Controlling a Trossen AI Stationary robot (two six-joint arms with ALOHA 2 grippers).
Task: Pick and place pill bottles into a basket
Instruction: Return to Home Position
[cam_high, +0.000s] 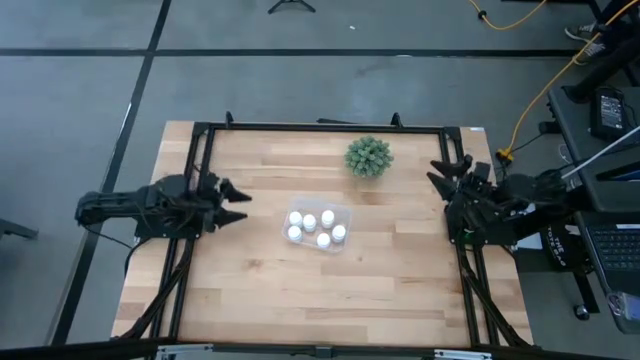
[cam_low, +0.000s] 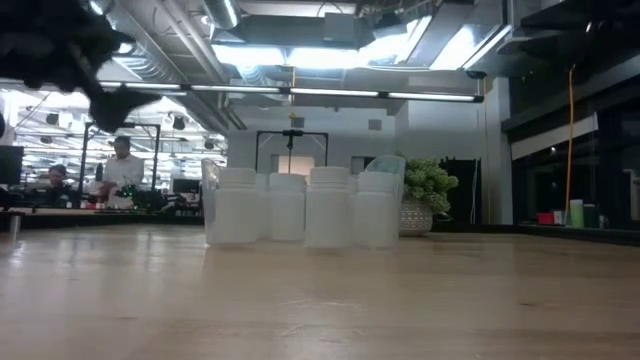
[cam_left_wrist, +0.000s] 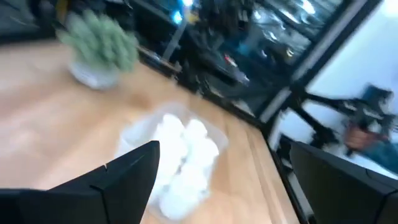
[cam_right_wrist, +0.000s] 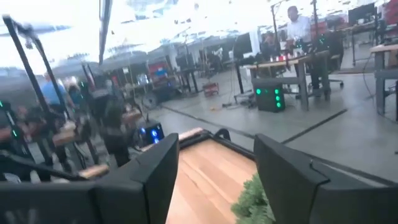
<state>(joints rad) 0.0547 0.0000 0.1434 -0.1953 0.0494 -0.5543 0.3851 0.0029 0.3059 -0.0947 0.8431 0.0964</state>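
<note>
While both arms sit at the side edges of the pale plank-wood table (cam_high: 260, 290), the clear, round-cornered basket (cam_high: 344, 214) lies near its middle. Left gripper (cam_high: 238, 205): jaws wide apart, empty, pointing at the basket, well apart from it. Right gripper (cam_high: 447, 168): jaws apart, empty. Six white cylindrical pill bottles (cam_high: 310, 222) stand upright in the basket, close-packed. A spiky green plant (cam_high: 369, 157) is nearby.

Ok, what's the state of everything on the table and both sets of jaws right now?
Pill bottles: all six upright, capped, inside the basket.
Basket: flat on the table, holding the six bottles.
Plant: upright, apart from the basket.
Left gripper: jaws open, empty, near the table's left edge.
Right gripper: jaws open, empty, near the right edge.
</note>
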